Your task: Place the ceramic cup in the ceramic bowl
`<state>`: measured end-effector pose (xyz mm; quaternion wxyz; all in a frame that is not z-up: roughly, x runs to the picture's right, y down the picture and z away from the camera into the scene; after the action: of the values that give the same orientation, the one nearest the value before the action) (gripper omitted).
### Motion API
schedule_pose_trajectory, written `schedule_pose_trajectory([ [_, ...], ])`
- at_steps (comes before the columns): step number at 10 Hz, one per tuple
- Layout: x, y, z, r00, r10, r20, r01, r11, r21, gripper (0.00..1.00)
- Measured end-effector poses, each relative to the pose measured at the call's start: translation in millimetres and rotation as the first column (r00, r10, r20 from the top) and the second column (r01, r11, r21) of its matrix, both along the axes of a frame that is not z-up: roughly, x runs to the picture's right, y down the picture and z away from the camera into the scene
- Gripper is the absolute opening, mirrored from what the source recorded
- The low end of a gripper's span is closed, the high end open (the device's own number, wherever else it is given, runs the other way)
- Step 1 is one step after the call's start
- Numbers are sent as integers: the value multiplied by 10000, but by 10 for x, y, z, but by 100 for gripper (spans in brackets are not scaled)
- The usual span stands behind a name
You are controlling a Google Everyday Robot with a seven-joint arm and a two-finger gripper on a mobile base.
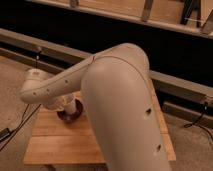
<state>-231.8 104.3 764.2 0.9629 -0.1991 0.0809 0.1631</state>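
Observation:
The dark maroon ceramic bowl (69, 117) sits on the left part of the wooden table (65, 142). My arm reaches in from the right and bends down at the table's left side. The gripper (68, 106) hangs right over the bowl and hides part of it. A pale rounded shape at the gripper's end, just above the bowl, may be the ceramic cup (71, 105); I cannot tell it apart from the gripper. Whether it touches the bowl is not visible.
My bulky upper arm (125, 115) hides the table's middle and right side. A grey metal rail (180, 85) runs behind the table. Black cables lie on the floor at left (17, 127) and right (200, 122).

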Motion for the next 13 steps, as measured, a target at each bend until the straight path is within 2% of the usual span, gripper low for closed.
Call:
schedule_pose_trajectory([
  [2,-37,79,65,9998,166,88,-164,9996,-228,0],
  [3,-70,153,160,9988,451,213,-440,9978,-495,0],
  [4,-68,164,208,9982,555,243,-541,9971,-539,0],
  [6,-51,154,255,9979,593,259,-580,9971,-498,11],
  [10,9,152,303,9990,427,133,-421,9982,-429,54],
  [12,33,153,311,9993,374,11,-373,9983,-447,73],
  [13,43,160,317,9994,351,-56,-353,9982,-483,78],
])
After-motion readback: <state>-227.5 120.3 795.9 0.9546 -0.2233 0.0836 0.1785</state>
